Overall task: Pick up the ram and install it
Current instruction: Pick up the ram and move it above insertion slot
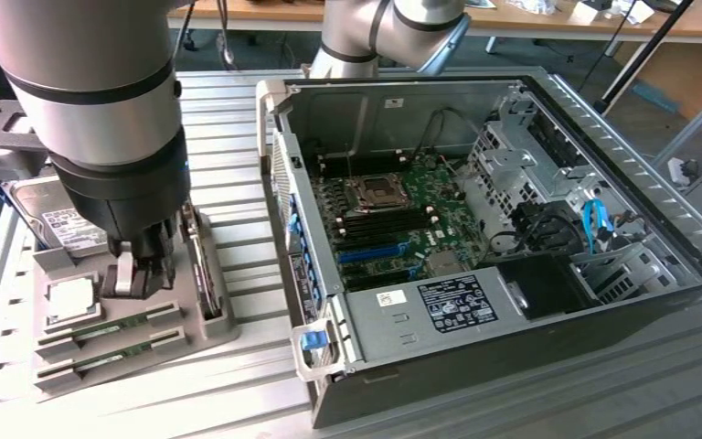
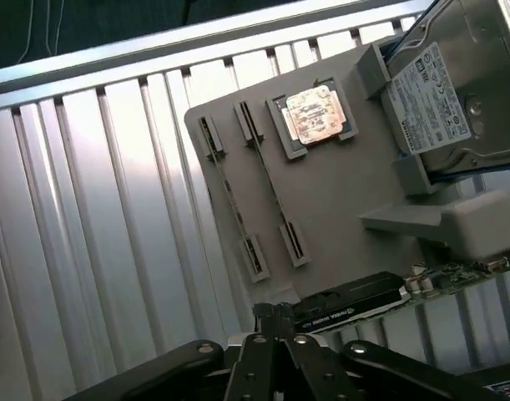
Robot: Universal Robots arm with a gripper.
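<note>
Two ram sticks (image 1: pixel 113 327) stand on edge in slots of a grey holder (image 1: pixel 205 334) at the exterior view's left. The wrist view sees them edge-on as thin lines (image 2: pixel 230 194). My gripper (image 1: pixel 132 277) hangs just above the holder, close behind the sticks and apart from them. Its fingers are shut with nothing between them, and they meet in the wrist view (image 2: pixel 275 316) near the end of the holder. The open computer case (image 1: pixel 326 366) lies at the exterior view's right, with black memory slots (image 1: pixel 382 221) on its motherboard beside the processor socket (image 1: pixel 373 191).
The holder also carries a processor chip (image 2: pixel 315 114), a silver hard drive (image 2: pixel 455 92) and a dark expansion card (image 2: pixel 355 306) on edge beside my gripper. The ribbed metal table (image 1: pixel 241 402) runs under everything. Drive cages and cables (image 1: pixel 547 219) crowd the case's far side.
</note>
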